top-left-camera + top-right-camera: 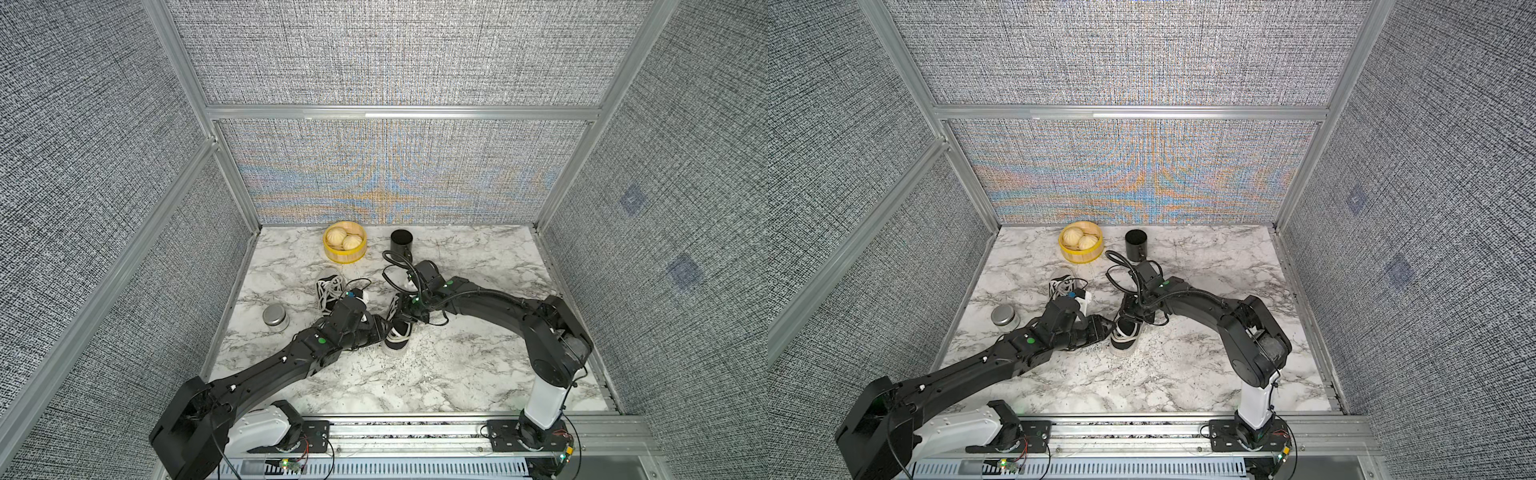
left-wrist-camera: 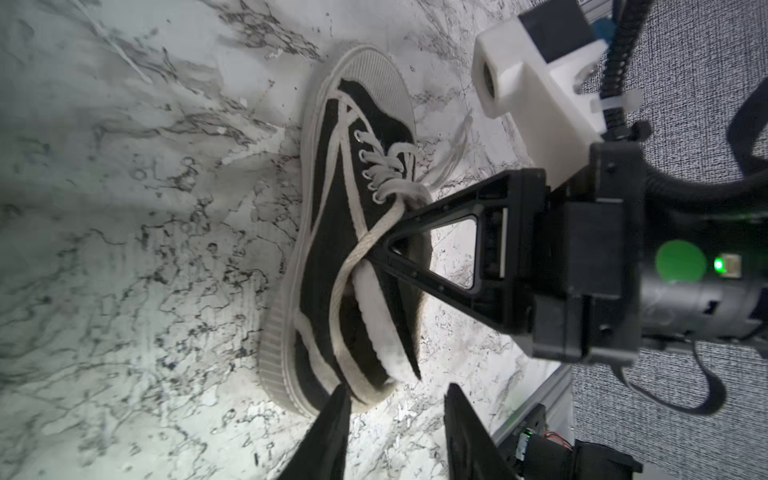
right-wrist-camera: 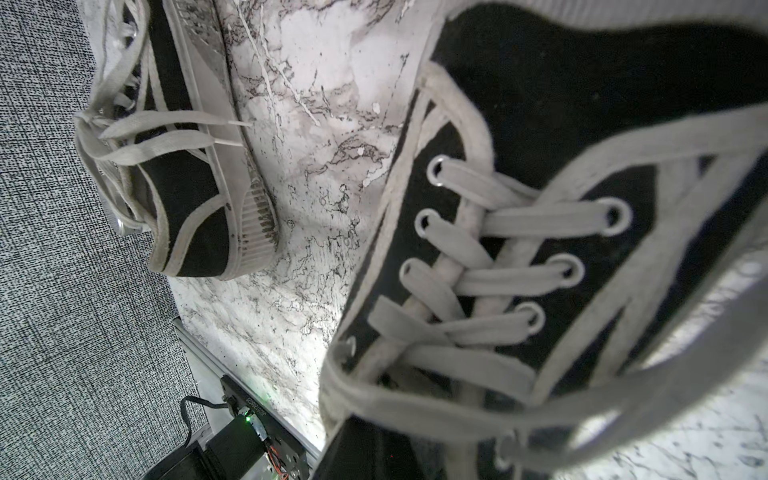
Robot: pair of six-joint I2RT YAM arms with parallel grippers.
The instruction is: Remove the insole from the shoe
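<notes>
if we pull with our right gripper [image 2: 374,257] shut at the shoe's opening while our left gripper [image 2: 397,388] stands spread beside the heel, we risk dragging the shoe [image 2: 332,232] along.

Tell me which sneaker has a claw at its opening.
The nearer sneaker: the right claw sits at its opening. The other sneaker lies farther back, away from it.

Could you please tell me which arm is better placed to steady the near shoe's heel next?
Left, probably: the left tool stands open beside the heel of the shoe; the right tool is shut, reaching into its opening.
</notes>
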